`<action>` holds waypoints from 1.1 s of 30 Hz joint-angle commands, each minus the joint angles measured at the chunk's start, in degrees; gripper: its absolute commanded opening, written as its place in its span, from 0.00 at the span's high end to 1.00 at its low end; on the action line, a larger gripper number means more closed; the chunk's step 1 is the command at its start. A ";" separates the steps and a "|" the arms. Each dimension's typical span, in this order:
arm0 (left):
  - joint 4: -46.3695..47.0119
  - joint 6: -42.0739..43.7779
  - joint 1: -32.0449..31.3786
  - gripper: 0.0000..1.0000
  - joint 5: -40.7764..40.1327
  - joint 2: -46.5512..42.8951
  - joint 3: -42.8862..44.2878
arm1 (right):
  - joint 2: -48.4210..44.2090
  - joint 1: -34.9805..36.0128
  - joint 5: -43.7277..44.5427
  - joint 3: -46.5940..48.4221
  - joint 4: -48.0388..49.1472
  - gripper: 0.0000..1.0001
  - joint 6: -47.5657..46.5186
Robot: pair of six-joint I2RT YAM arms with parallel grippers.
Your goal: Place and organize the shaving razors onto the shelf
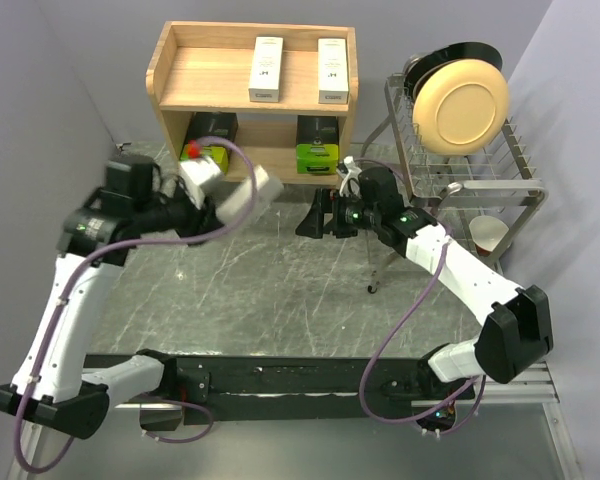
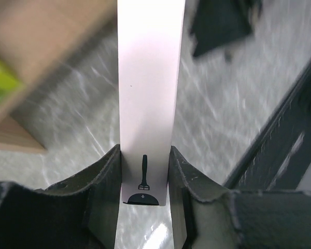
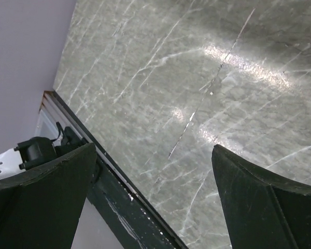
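Step in hand: carrying the fifth pack. Left tool [image 2: 144, 151] is clamped on a slim white rectangular razor box [image 2: 150, 78], held above the glossy grey-green marbled counter [image 1: 280, 300], just near of the light wooden two-tier shelf [image 1: 162, 70], left side. Two matching white boxes [image 1: 267, 70] lie on the top tier, centre and right. Two black-and-lime packs [image 1: 320, 150] sit on the lower tier.

Judged next: lift over the rim and set down left of the pair, parallel.

Right tool [image 3: 154, 150] is wide apart, empty. Lilac-grey walls; wire dish rack [image 1: 500, 180] at right.
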 commanded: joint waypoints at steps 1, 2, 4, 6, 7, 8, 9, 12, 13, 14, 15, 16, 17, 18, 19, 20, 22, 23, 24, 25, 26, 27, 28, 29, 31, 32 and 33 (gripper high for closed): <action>7.53 -10.90 7.46 0.71 10.12 2.71 10.38 | 0.27 1.06 0.77 5.29 -0.54 0.01 -3.55; 11.03 -13.10 8.79 0.71 11.81 3.85 11.35 | 0.45 1.41 0.95 5.73 -1.33 0.01 -4.17; 15.09 -21.17 12.73 0.70 17.24 4.48 12.24 | 0.71 2.03 1.30 6.96 -2.47 0.01 -5.66; 23.40 -30.81 16.08 0.70 21.56 4.65 9.02 | 0.80 2.56 1.74 7.76 -4.05 0.01 -6.46; 27.55 -34.96 20.27 0.69 23.76 4.74 7.25 | 1.06 2.65 2.00 8.37 -4.49 0.01 -7.24; 31.68 -39.62 22.40 0.69 29.09 4.92 5.06 | 1.15 2.82 2.26 8.72 -5.37 0.01 -7.60; 41.99 -50.80 24.42 0.69 31.40 5.35 0.68 | 1.07 2.91 2.53 8.99 -5.72 0.00 -7.78; 57.17 -69.14 29.89 0.69 37.40 8.42 -4.97 | 1.07 3.35 3.06 9.52 -5.99 0.00 -8.48; 57.21 -68.85 30.42 0.68 37.23 9.48 -3.94 | 0.98 3.53 3.32 9.34 -5.91 0.00 -8.57; 59.12 -69.37 30.51 0.68 37.57 11.58 -3.06 | 0.98 3.61 3.41 9.17 -5.82 0.00 -8.57; 60.45 -71.98 30.51 0.68 38.71 12.64 -1.40 | 0.81 3.70 3.50 8.99 -5.73 0.00 -8.48; 60.63 -72.44 30.60 0.67 38.98 13.78 0.01 | 0.72 3.70 3.85 8.56 -5.55 0.00 -8.48; 60.46 -72.71 30.68 0.66 39.42 15.97 1.59 | 0.63 3.96 3.94 8.38 -5.47 0.00 -8.39; 60.63 -73.49 30.69 0.66 39.86 16.86 4.22 | 0.54 4.23 4.02 8.12 -5.12 0.00 -8.39; 60.55 -73.59 30.60 0.65 40.12 17.65 5.46 | 0.45 4.40 4.11 7.94 -5.03 0.00 -8.48; 59.76 -73.42 30.68 0.65 40.30 19.23 6.52 | 0.37 4.49 4.29 7.76 -4.85 0.00 -8.48; 59.58 -73.68 30.69 0.64 40.74 20.29 8.63 | 0.28 4.67 4.46 7.59 -4.67 0.00 -8.57; 59.58 -73.68 30.77 0.64 40.83 20.91 9.07 | 0.28 4.93 4.55 7.59 -4.59 0.00 -8.66; 59.76 -73.50 30.77 0.64 41.09 21.00 8.99 | 0.19 4.93 4.38 7.59 -4.50 0.00 -8.83; 59.93 -73.42 30.86 0.65 41.27 21.18 8.73 | 0.01 5.11 4.20 8.02 -4.41 0.00 -9.35; 59.76 -73.50 30.86 0.66 41.27 20.83 7.94 | 0.01 5.20 3.85 8.29 -4.06 0.00 -9.62; 59.93 -73.59 30.95 0.66 41.44 20.57 7.41 | -0.51 5.46 3.67 8.90 -3.71 0.00 -9.80; 60.11 -73.85 30.95 0.66 41.71 19.78 6.71 | -0.78 5.63 3.06 9.34 -3.18 0.00 -9.97; 60.54 -74.29 30.95 0.66 41.62 19.08 4.97 | -1.04 5.72 2.36 9.69 -1.53 0.00 -9.89; 62.21 -75.61 30.95 0.66 41.53 17.50 3.20 | -1.04 6.34 0.60 11.36 -0.28 0.00 -9.62; 62.39 -75.96 30.78 0.65 41.10 17.23 2.32 | -0.87 6.60 0.42 11.97 0.16 0.00 -9.54; 63.09 -76.49 30.95 0.65 41.36 17.05 2.22 | -0.34 7.04 -0.19 13.37 0.42 0.00 -9.53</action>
